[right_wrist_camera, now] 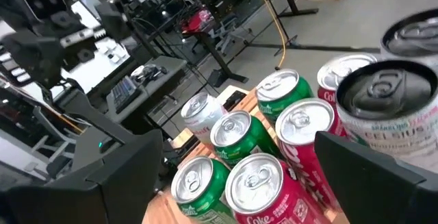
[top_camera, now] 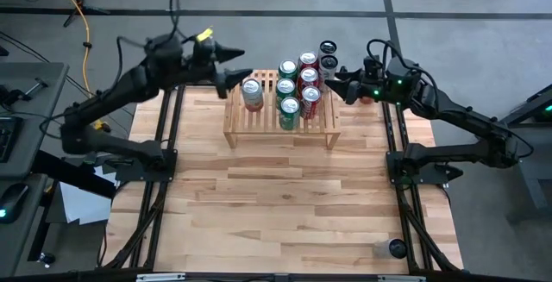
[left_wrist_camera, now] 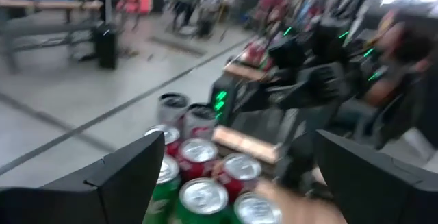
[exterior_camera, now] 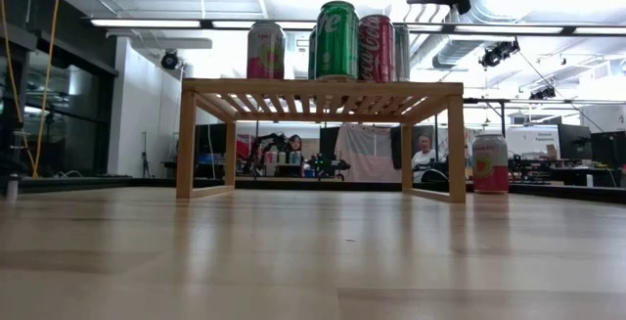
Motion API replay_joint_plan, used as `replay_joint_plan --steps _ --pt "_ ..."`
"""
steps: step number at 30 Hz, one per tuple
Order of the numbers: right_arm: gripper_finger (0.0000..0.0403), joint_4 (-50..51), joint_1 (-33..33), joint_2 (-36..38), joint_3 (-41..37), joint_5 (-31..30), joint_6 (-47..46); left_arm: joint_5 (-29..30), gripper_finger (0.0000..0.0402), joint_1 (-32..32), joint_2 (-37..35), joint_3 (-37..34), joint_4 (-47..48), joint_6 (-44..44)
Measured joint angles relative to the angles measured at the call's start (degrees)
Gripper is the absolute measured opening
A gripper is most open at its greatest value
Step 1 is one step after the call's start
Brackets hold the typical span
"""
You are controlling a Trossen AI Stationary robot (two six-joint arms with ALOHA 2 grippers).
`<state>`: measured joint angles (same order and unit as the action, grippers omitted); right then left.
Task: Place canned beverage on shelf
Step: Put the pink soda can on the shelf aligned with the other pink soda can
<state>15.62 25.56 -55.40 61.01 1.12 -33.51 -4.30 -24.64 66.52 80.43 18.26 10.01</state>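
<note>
Low light-wood slatted shelf [top_camera: 281, 118] carries 9 crowded cans; a pink-labelled silver can [exterior_camera: 490, 163] stands on the table beside it. Both the left gripper [top_camera: 244, 65] and the right gripper [top_camera: 338, 84] are open and empty. Risk: a jaw nudging neighbouring cans over.

"Coke" on red can [right_wrist_camera: 263, 193] in the cluster on the shelf [right_wrist_camera: 179, 139], "SPARKLING" and "CELSIUS" on white can [right_wrist_camera: 393, 118] on the shelf, Coca-Cola script on red can [exterior_camera: 376, 48] on shelf top, other labels unreadable
</note>
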Motion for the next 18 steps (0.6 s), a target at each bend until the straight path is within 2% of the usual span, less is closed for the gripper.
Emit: replay_joint_plan --steps 3,7,13,18 --pt "0.0367 -0.84 0.02 0.00 0.00 -0.01 1.28 -2.54 0.0362 0.00 -5.06 -8.63 -8.88 4.00" --pt "0.0367 -1.82 0.07 0.00 0.00 -0.01 1.61 -3.11 0.0362 0.00 -9.83 -15.76 -15.87 7.84" --pt "0.0367 -4.96 0.07 -0.02 0.00 -0.35 2.34 -3.10 0.0362 0.00 -13.03 -18.89 -19.67 8.90" --pt "0.0367 -6.96 0.43 -1.03 1.26 -8.61 -0.20 -3.10 0.0362 0.00 -13.41 -18.89 -19.92 8.92"
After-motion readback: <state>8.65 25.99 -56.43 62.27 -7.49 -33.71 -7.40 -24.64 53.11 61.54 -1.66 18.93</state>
